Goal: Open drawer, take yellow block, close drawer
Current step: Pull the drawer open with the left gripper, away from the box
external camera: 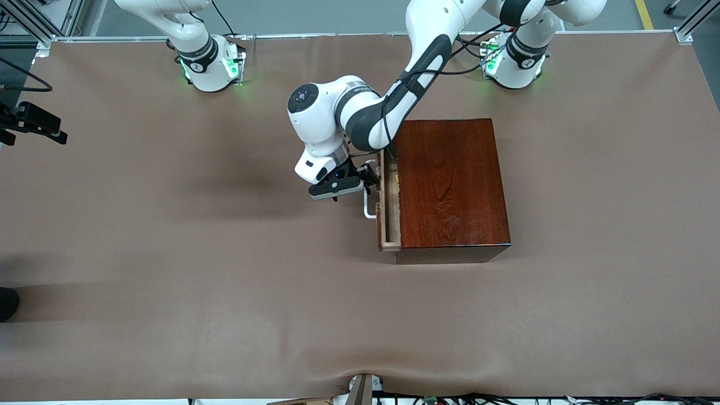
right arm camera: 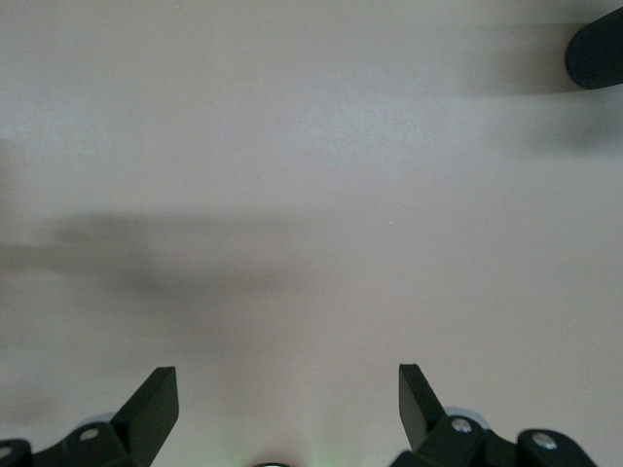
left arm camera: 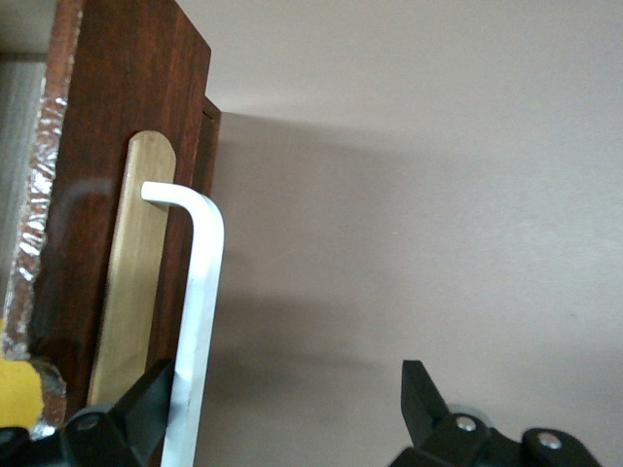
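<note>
- Centre of the front frame: the drawer point(external camera: 388, 208) stands pulled slightly out of the box point(external camera: 450, 185), toward the right arm's end of the bench point(external camera: 169, 253).
- Its white handle point(external camera: 368, 194) sticks out from the drawer front; in the left wrist frame it runs as a bar point(left arm camera: 200, 321) past one fingertip.
- At the lower left corner of the left wrist frame, a yellow block point(left arm camera: 18, 394) shows.
- Left pincer point(external camera: 368, 179) is at the handle, fingers spread, one finger against the bar.
- Right pincer point(right arm camera: 287, 399) waits over bare bench, fingers spread, holding nothing.
</note>
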Available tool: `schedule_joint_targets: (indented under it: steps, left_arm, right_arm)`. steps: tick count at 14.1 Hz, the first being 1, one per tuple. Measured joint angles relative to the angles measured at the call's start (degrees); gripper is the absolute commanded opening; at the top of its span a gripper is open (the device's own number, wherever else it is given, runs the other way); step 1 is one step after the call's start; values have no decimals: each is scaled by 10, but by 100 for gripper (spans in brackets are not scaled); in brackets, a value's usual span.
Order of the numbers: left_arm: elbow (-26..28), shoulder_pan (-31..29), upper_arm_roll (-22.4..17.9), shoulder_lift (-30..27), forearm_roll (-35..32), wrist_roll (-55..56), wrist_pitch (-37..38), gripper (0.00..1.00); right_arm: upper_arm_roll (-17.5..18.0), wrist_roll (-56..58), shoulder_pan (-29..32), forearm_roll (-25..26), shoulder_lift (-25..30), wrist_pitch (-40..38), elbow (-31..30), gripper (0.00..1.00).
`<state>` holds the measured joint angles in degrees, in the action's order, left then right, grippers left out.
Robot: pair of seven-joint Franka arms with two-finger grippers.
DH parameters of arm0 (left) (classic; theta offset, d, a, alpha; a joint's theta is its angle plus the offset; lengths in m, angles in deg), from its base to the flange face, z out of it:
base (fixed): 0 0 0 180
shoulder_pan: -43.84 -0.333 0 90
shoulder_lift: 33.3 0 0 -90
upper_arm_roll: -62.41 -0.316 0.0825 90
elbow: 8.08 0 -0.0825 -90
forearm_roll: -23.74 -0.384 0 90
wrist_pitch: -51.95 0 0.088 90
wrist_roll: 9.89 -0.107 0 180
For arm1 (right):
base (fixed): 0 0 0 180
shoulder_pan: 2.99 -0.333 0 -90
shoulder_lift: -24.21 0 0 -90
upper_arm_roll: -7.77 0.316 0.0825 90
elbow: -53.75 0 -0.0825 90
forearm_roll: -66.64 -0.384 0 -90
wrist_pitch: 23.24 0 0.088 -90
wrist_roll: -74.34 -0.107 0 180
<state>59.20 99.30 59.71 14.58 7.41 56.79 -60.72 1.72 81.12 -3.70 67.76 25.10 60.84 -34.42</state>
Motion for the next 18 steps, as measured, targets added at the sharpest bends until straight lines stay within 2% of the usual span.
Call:
schedule_joint_targets:
  steps: [7, 18]
  left_arm:
    - [-12, 1, 3, 1, 27, 43, -13, 100]
    - [-19, 5, 4, 8, 31, 83, -38, 100]
  right_arm:
    - [-1, 0, 0, 0, 0, 0, 0, 100]
    - [-2, 0, 0, 0, 0, 0, 0, 100]
